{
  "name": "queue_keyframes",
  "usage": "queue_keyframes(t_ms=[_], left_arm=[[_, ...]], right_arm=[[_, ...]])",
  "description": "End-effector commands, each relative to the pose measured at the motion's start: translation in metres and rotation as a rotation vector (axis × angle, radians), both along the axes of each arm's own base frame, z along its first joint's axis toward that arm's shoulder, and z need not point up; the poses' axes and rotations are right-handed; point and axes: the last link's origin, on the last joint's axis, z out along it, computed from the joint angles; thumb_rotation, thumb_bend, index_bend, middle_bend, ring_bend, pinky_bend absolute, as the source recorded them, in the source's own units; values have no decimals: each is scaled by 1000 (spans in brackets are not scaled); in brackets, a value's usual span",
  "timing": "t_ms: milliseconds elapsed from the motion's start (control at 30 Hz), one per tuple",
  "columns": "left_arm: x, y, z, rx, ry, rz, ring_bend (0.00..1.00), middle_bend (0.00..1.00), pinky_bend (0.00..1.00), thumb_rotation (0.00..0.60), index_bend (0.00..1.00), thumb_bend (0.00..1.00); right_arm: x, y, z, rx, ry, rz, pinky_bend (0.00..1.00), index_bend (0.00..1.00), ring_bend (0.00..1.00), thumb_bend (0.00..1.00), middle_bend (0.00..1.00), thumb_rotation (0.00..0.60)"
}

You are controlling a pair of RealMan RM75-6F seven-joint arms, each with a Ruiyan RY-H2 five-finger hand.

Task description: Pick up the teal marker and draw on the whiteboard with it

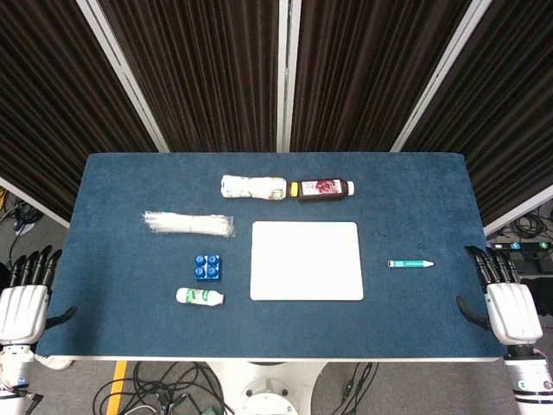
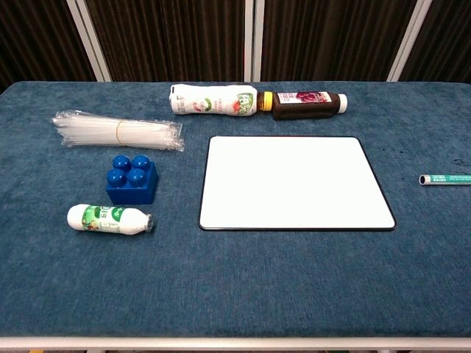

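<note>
The teal marker [image 1: 410, 263] lies flat on the blue table, right of the whiteboard [image 1: 306, 260]; in the chest view the marker [image 2: 446, 179] is cut by the right edge. The whiteboard [image 2: 294, 182] is blank and lies in the middle of the table. My right hand [image 1: 503, 298] hangs at the table's right edge, fingers apart, holding nothing, a little right of and nearer than the marker. My left hand [image 1: 26, 296] is off the left edge, also with fingers apart and nothing in it. Neither hand shows in the chest view.
Behind the whiteboard lie a white bottle [image 1: 253, 187] and a dark bottle [image 1: 326, 188]. To the left are a bundle of clear straws [image 1: 188, 224], a blue block [image 1: 207, 267] and a small white-green bottle [image 1: 200, 296]. Dark curtains stand behind the table.
</note>
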Motion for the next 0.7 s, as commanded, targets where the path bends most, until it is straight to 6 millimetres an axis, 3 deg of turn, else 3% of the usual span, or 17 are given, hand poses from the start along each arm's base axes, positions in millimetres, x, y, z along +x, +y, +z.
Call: queue_keyframes(t_ms=[33,200,300,433,700], left_arm=[[-1,0,0,-3,-3,3,0,0,0,600,6,0],[-1,0,-3,-7,-12,1,0,0,0,600,6,0],[0,-2,-3,-11,-22,0,0,0,0,600,6,0],[-1,-3,-3,-8,-29,1,0,0,0,600,6,0],[-6,-10,-3,-5,-35,26,0,0,0,600,7,0]], right_arm=[[1,0,1,-4,1,3,0,20,0,226,97,600],[4,-4,2,-18,-2,12,0,36,18,230,180,600],[7,-18,-5,15,66,20,14,179,114,230,306,600],[6,-51,-26,96,150,6,54,296,165,234,378,600],[-12,-106,-79,222,286,-51,75,319,172,235,404,600]])
